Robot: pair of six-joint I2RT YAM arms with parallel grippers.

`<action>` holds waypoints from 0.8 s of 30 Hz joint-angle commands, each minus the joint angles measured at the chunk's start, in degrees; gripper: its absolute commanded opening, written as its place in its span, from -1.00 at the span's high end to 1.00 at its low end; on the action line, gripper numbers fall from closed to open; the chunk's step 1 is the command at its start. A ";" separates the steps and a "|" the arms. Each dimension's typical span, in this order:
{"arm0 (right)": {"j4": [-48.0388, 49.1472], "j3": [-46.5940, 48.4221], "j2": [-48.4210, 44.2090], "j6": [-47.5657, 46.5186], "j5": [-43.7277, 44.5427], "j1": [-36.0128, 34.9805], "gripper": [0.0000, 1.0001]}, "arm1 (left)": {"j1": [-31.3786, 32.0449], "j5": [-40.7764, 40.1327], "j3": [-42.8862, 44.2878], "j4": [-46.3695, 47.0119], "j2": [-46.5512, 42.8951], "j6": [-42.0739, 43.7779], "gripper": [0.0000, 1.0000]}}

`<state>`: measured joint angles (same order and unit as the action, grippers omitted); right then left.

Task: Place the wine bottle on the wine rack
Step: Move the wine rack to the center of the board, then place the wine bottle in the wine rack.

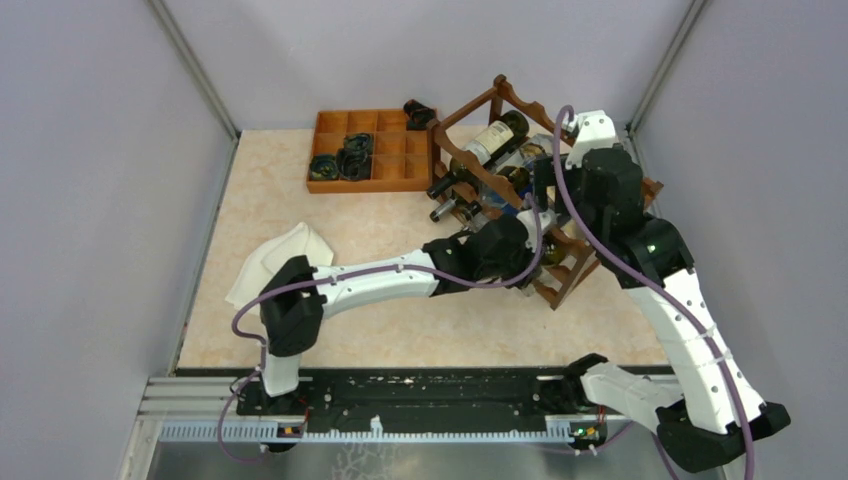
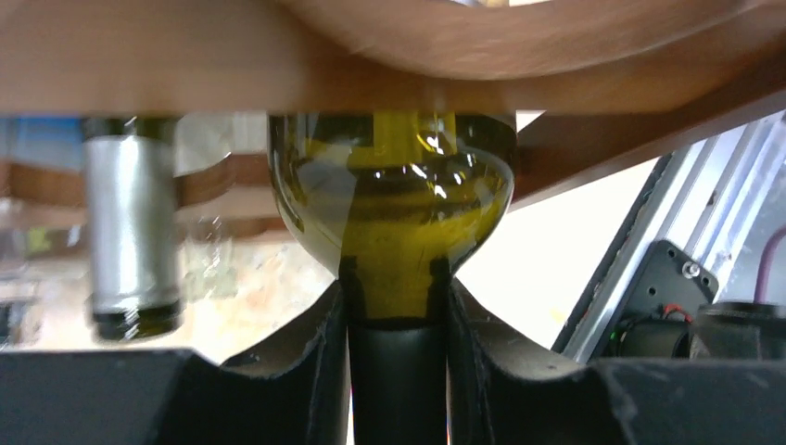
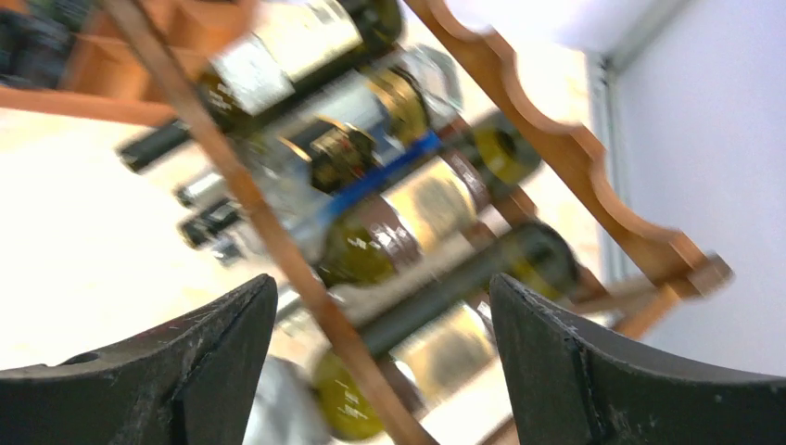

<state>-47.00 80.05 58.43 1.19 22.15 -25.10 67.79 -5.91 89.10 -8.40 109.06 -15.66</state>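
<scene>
**Seating the bottle in a low tier: slide straight, let go late**

Desk (image 1: 380,330): pale stone pattern. The wine rack (image 1: 470,108) stands at about 1 o'clock in the top view, several bottles already lying in its upper tiers. A compartment tray (image 1: 400,175) sits at 12 o'clock and a white cloth (image 1: 275,260) at 8 o'clock, both well apart from the work.

Left arm: stretched across to the rack's near lower corner. Its end effector (image 2: 394,287) is clenched on the neck of the wine bottle (image 2: 399,204), a green glass one, with a finger on either side just below the shoulder. The bottle's shoulder sits under a wooden rail, so the body looks partly inside a lower tier. Whether its base rests on the far rail is hidden.

Right arm: raised over the rack's 3 o'clock side. Its end effector (image 3: 382,297) is released, jaws wide with nothing between them.

Judgement for the step:
- Push along the bottle's own axis; any twist would likely jam the shoulder against the rail.
- Mind the silver-capped neck (image 2: 130,232) at 9 o'clock in the left wrist view; it is near.
- Loosen the grip only once the glass bears on both rails, or it may roll out.
- The rack looks light; a hard shove could shift it.
</scene>
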 commanded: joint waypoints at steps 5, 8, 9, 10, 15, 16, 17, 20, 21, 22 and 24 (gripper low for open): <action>13.24 0.39 -0.52 4.22 -6.82 -2.10 -0.69 | 4.96 -1.31 11.55 10.87 3.72 3.50 1.00; 14.04 -0.45 -1.30 4.18 -7.11 -1.89 -0.69 | 5.07 -3.30 13.82 10.11 5.22 2.78 1.00; 14.24 -0.65 -1.57 4.15 -7.20 -1.76 -0.69 | 5.07 -4.59 14.50 9.70 5.55 2.34 1.00; 14.44 -0.75 -1.80 4.04 -7.21 -1.71 -0.69 | 5.07 -6.44 14.86 9.38 5.72 1.97 1.00; 15.07 -1.07 -2.92 3.66 -7.27 -1.32 -0.70 | 5.07 -8.84 17.82 6.02 7.20 0.97 1.00; 15.22 -1.19 -3.11 3.62 -7.26 -1.25 -0.71 | 5.07 -8.27 19.11 4.82 8.09 0.78 1.00; 15.43 -1.35 -3.29 3.52 -7.22 -1.20 -0.70 | 5.07 -7.28 20.40 3.64 8.84 0.73 1.00; 15.71 -1.71 -3.74 3.51 -7.15 -0.92 -0.71 | 5.07 -4.90 22.92 1.98 10.74 0.23 1.00; 15.64 -1.80 -3.91 3.47 -7.13 -0.89 -0.71 | 5.07 -4.54 23.99 1.25 11.35 0.13 1.00; 15.63 -1.90 -4.08 3.47 -7.12 -0.76 -0.71 | 5.07 -4.28 24.92 0.18 11.86 0.06 1.00; 15.70 -2.23 -4.50 3.38 -7.04 -0.53 -0.71 | 5.07 -4.36 26.33 -1.91 12.38 -0.19 1.00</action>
<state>-35.75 78.28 54.85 2.15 20.43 -25.06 71.26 -13.34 108.29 -16.16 121.27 -18.74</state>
